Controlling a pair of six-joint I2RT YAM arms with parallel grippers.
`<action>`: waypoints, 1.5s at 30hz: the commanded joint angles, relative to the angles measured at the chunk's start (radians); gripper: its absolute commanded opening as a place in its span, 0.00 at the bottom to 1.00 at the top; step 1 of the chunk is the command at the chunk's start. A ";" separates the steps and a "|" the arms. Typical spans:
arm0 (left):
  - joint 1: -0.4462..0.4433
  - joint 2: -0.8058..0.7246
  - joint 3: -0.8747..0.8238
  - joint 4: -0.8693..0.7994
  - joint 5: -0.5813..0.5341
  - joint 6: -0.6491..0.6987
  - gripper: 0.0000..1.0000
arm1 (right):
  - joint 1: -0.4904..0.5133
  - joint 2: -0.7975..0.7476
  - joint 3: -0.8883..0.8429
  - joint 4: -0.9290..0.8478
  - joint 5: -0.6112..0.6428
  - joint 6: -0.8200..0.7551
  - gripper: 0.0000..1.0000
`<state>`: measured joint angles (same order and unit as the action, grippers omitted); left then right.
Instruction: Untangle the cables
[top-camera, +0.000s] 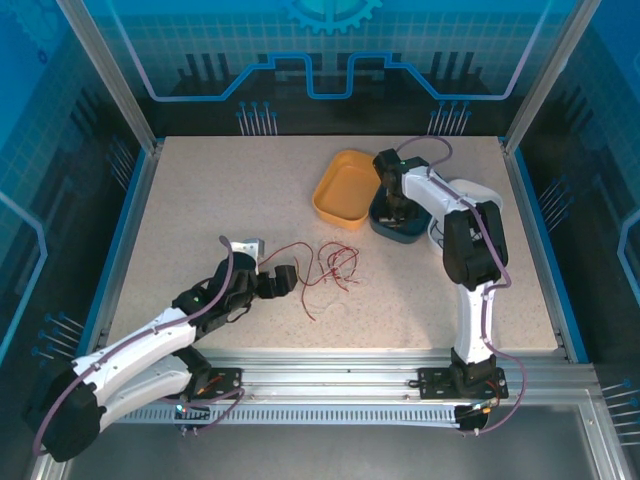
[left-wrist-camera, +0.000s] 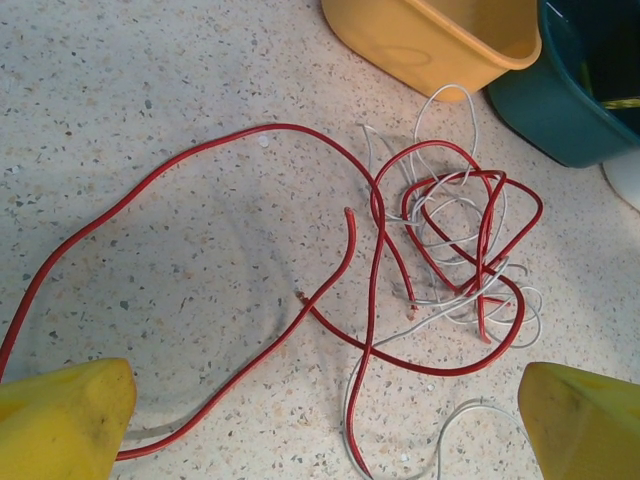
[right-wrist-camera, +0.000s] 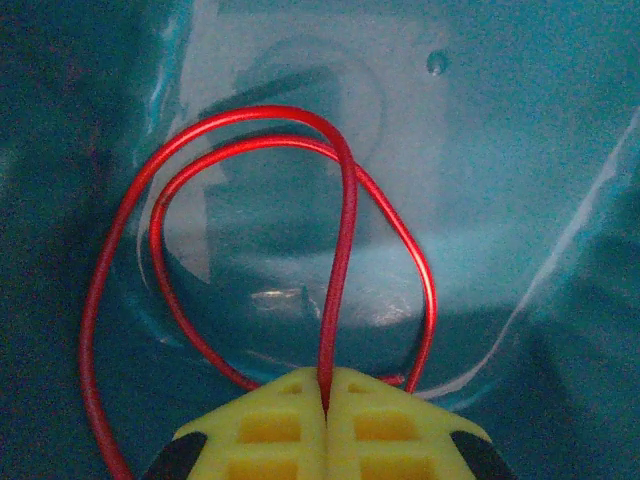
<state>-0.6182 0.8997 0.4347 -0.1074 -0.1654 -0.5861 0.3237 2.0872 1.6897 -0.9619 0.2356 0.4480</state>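
Right claw (right-wrist-camera: 325, 405) pinches thin red wire loop (right-wrist-camera: 347, 230) inside teal plastic bin (right-wrist-camera: 500, 150); wire ends cut off. Left claw (left-wrist-camera: 322, 425) spread, red-and-white wire tangle (left-wrist-camera: 455, 250) just ahead.

- Cable tangle (top-camera: 335, 265) on table (top-camera: 200, 200), approx centre; one long strand trails left.
- Left gripper (top-camera: 281, 280) just left of tangle, on table's near half.
- Three tubs side by side behind tangle: left tub, middle tub, right tub (top-camera: 410, 234).
- Right gripper (top-camera: 392, 205) down in middle tub, pinching looped wire (right-wrist-camera: 250, 120) inside it.
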 joint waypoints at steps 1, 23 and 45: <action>-0.002 0.009 -0.002 0.020 -0.017 -0.010 0.99 | 0.007 -0.052 -0.001 -0.042 -0.025 -0.018 0.00; -0.002 0.004 0.033 -0.051 -0.030 -0.011 0.99 | 0.057 -0.266 0.051 -0.076 0.113 -0.037 0.35; 0.225 0.056 0.074 -0.258 -0.022 -0.188 0.99 | 0.510 -0.319 -0.189 0.165 0.015 0.095 0.43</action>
<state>-0.4271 0.9760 0.5190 -0.3187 -0.2207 -0.7307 0.8154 1.7000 1.4628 -0.8207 0.2668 0.5098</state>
